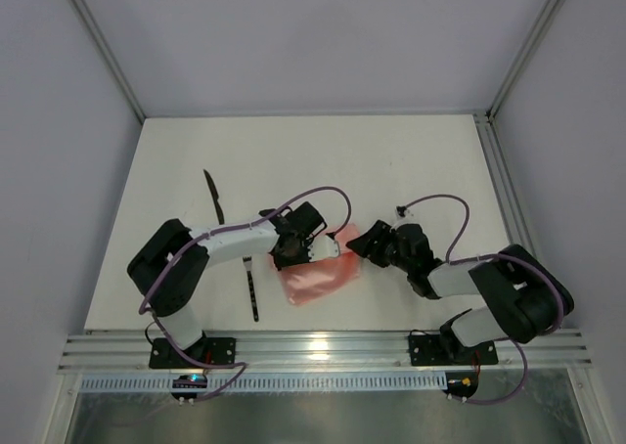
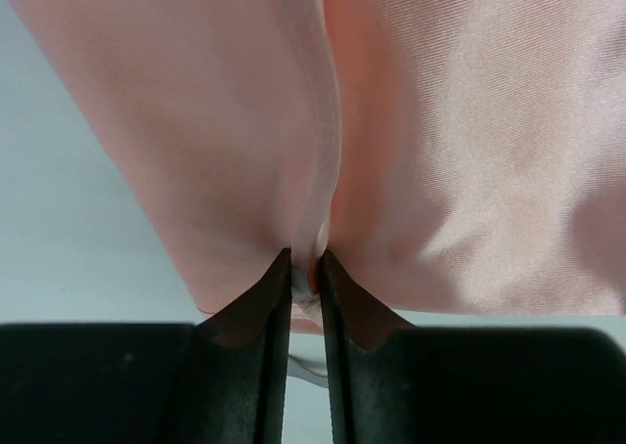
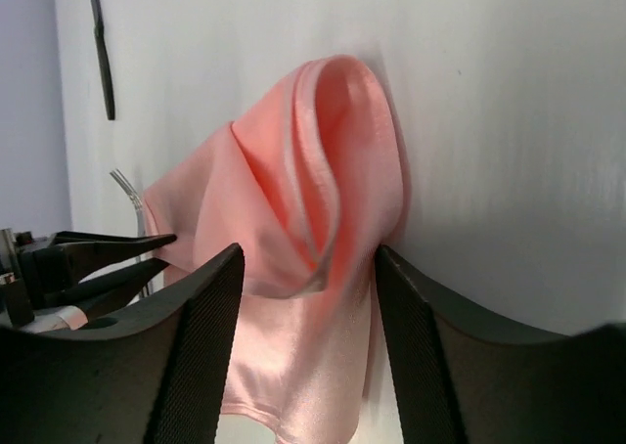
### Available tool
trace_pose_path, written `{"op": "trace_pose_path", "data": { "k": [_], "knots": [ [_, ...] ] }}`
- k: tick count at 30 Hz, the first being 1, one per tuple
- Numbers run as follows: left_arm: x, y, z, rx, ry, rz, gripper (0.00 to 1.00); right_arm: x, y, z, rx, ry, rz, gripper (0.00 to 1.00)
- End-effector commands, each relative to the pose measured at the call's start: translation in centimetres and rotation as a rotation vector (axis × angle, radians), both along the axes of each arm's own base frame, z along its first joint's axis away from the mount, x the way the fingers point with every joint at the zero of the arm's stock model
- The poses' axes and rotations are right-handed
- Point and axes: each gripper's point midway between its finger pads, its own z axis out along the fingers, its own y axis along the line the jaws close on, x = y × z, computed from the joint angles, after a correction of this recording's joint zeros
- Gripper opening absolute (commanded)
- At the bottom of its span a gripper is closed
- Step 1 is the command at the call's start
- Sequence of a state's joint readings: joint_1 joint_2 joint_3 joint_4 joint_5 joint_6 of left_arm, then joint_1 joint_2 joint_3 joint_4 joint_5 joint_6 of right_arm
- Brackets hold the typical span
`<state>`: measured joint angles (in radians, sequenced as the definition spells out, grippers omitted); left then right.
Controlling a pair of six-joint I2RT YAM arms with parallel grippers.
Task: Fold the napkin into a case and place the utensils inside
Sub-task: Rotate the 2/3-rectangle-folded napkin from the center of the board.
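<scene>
The pale-pink napkin [image 1: 318, 276] lies bunched and partly folded on the white table between my two grippers. My left gripper [image 1: 299, 246] is shut on a hemmed edge of the napkin [image 2: 411, 121], pinching it between the fingertips [image 2: 276, 278]. My right gripper [image 1: 358, 243] is open, its fingers [image 3: 207, 327] standing on either side of a raised fold of the napkin [image 3: 323, 170]. The black knife [image 1: 213, 197] lies at the far left, and it also shows in the right wrist view [image 3: 99, 48]. The dark-handled fork [image 1: 252, 289] lies left of the napkin. No finished case shows.
The white table [image 1: 411, 170] ends at a metal rail [image 1: 323, 348] at the near edge. Grey walls and frame posts [image 1: 509, 82] stand at the back and sides. Purple cables loop over both arms.
</scene>
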<state>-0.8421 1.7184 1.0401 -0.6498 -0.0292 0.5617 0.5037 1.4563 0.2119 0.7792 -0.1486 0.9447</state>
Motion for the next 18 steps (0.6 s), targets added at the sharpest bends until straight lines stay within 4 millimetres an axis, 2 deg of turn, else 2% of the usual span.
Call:
{"op": "trace_pose_path", "data": {
  "k": [1, 2, 3, 4, 5, 7, 8, 10, 12, 13, 15, 18],
  "knots": [
    [1.2, -0.8, 1.9, -0.059, -0.078, -0.004, 0.17, -0.2, -0.3, 0.1, -0.174, 0.008, 0.123, 0.61],
    [1.4, -1.0, 2.5, -0.072, -0.091, -0.005, 0.16, 0.8, -0.2, 1.2, -0.207, -0.037, 0.141, 0.64],
    [1.4, -1.0, 2.8, -0.079, -0.096, -0.008, 0.16, 1.1, -0.4, 1.5, -0.219, -0.04, 0.152, 0.64],
    [1.5, -1.0, 3.1, -0.081, -0.103, -0.015, 0.15, 0.9, -1.0, 1.1, -0.246, -0.009, 0.158, 0.64],
    [1.6, -1.2, 3.4, -0.091, -0.112, -0.021, 0.13, 1.9, -1.7, 1.7, -0.274, -0.032, 0.156, 0.64],
    [1.7, -1.3, 3.7, -0.097, -0.119, -0.024, 0.11, 1.4, -2.8, 1.0, -0.351, 0.012, 0.168, 0.64],
    [1.8, -1.4, 3.8, -0.103, -0.125, -0.019, 0.06, 1.8, -2.9, 1.9, -0.365, -0.01, 0.173, 0.64],
    [2.0, -1.6, 3.8, -0.111, -0.13, -0.013, 0.01, 1.0, -3.8, 1.9, -0.424, -0.003, 0.195, 0.64],
    [2.0, -1.9, 3.6, -0.129, -0.124, 0.002, 0.0, 0.8, -4.5, 3.2, -0.466, -0.036, 0.199, 0.64],
    [1.9, -2.0, 3.4, -0.131, -0.115, 0.004, 0.0, 0.2, -5.2, 3.1, -0.499, -0.011, 0.199, 0.64],
    [1.8, -2.4, 3.3, -0.152, -0.104, 0.026, 0.0, -0.2, -5.5, 4.4, -0.508, -0.034, 0.203, 0.65],
    [1.8, -2.9, 3.6, -0.183, -0.1, 0.057, 0.0, -1.0, -5.7, 4.8, -0.5, -0.037, 0.212, 0.65]
  ]
}}
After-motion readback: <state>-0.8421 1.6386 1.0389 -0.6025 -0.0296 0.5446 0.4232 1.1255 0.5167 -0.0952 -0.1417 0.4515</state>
